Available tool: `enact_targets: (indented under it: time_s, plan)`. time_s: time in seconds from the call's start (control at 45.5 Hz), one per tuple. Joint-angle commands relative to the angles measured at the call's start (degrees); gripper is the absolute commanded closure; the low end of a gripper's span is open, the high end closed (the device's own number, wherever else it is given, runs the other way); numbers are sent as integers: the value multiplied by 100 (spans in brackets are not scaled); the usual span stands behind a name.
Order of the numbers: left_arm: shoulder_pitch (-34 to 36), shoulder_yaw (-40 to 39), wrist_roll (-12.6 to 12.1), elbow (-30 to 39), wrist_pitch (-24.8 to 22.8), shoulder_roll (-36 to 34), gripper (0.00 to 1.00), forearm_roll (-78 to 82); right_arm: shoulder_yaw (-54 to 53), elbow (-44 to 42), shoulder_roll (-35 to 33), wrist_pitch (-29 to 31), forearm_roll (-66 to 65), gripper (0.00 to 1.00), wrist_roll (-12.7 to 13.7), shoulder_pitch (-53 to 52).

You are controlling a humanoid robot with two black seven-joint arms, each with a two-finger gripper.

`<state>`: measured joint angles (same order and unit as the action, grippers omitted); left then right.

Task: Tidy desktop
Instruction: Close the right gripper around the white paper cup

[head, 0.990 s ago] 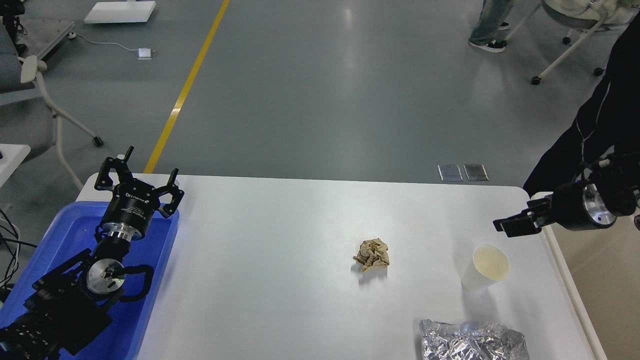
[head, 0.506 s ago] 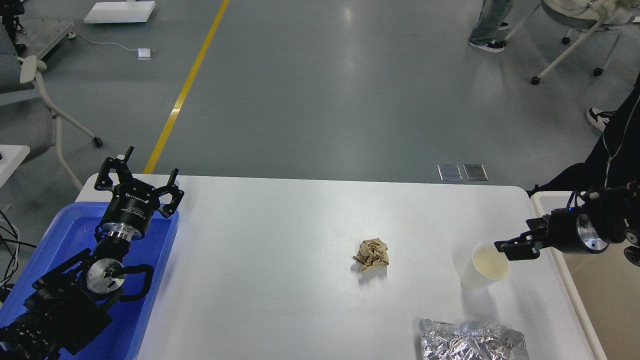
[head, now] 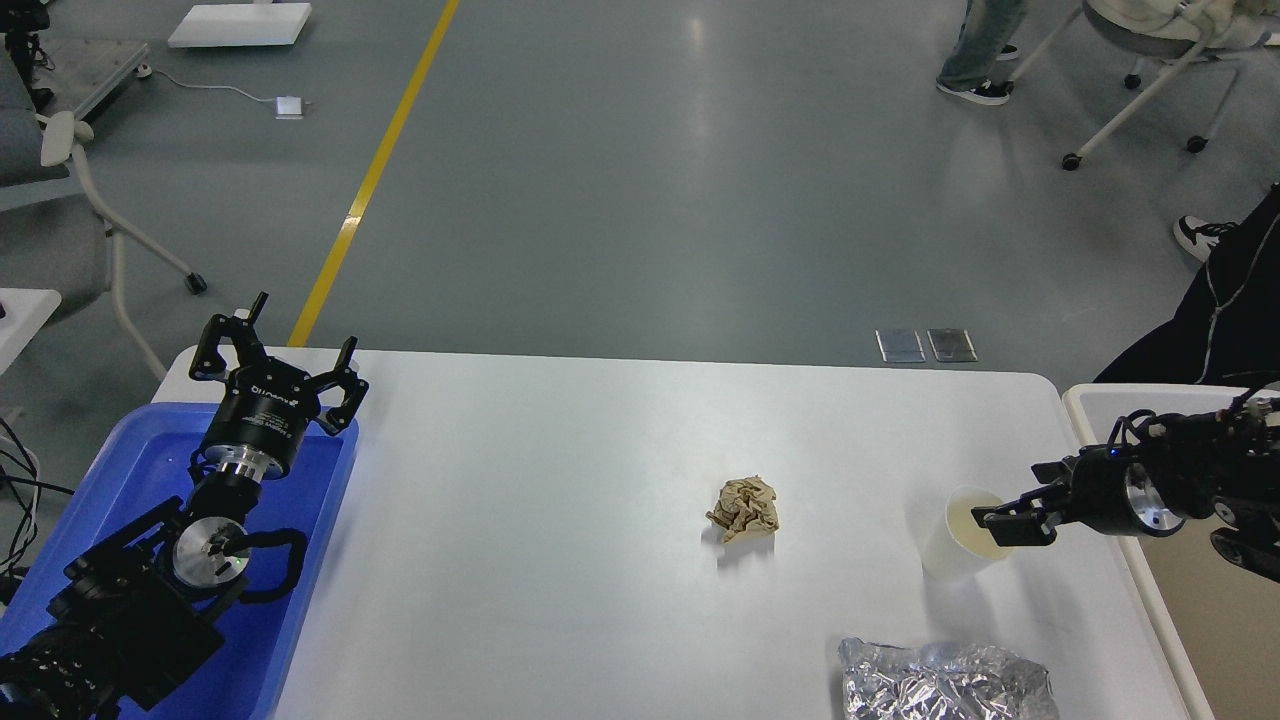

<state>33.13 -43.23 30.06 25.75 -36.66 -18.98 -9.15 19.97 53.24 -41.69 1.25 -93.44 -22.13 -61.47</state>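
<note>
White and matte, the desktop [head: 560, 520] fills the lower part of the head view, its rounded far corners set against a grey floor crossed by a yellow line [head: 375, 170]. Near the middle of the tabletop lies a crumpled wad of brown paper [head: 745, 508], well apart from everything else. To its right stands a white paper cup [head: 960, 545], upright, its pale inside showing. The robot's right gripper [head: 1010, 522] reaches in from the right edge and sits at the cup's rim, its dark fingers [head: 1000, 517] overlapping the mouth of the cup; whether they are parted, closed or pinching the rim cannot be told from this angle. A crinkled sheet of silver foil [head: 945, 682] rests at the near edge of the desktop, just below the cup and partly cut off by the frame.

On the left, the robot's left gripper [head: 275, 362] hangs above the far end of a blue plastic tray [head: 130, 460] that adjoins the desktop's left side. Its fingers [head: 222, 342] are spread wide apart, holding nothing. The black arm runs back toward the lower left corner over the tray.

A beige-white bin [head: 1150, 590] abuts the right side of the desktop, beneath the right arm. Beyond it, office chairs [head: 1150, 60] on castors and a person's legs [head: 985, 50] show at the far right.
</note>
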Motion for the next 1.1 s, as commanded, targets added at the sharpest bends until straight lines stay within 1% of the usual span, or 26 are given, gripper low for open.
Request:
enact_targets:
  time_s: [0.0,0.088,0.242,0.352,0.462,0.616,0.638,0.66,0.682,0.704,0.748,1.078]
  plan:
    - [0,-1,0,0,1,0,0,1,24,-551,231,-90,273,4,-11,311]
    - [0,-1,0,0,1,0,0,1,42,-683,301,-134,282,9,-29,373]
    - [0,-1,0,0,1,0,0,1,121,-798,381,-301,291,10,-29,513]
    - [0,8,0,0,1,0,0,1,112,-798,389,-371,291,18,-37,557]
    - [0,-1,0,0,1,0,0,1,138,-816,416,-591,273,37,-46,575]
    - [0,8,0,0,1,0,0,1,138,-859,407,-705,282,57,-46,566]
    - [0,-1,0,0,1,0,0,1,138,-859,407,-705,282,62,-46,566]
    - [0,-1,0,0,1,0,0,1,138,-859,407,-705,291,76,-46,558]
    - [0,8,0,0,1,0,0,1,138,-859,407,-705,291,83,-46,557]
    - [0,-1,0,0,1,0,0,1,138,-859,407,-705,300,90,-46,557]
    - [0,-1,0,0,1,0,0,1,130,-859,407,-696,308,100,-55,557]
    - [0,-1,0,0,1,0,0,1,130,-851,398,-696,317,100,-99,487]
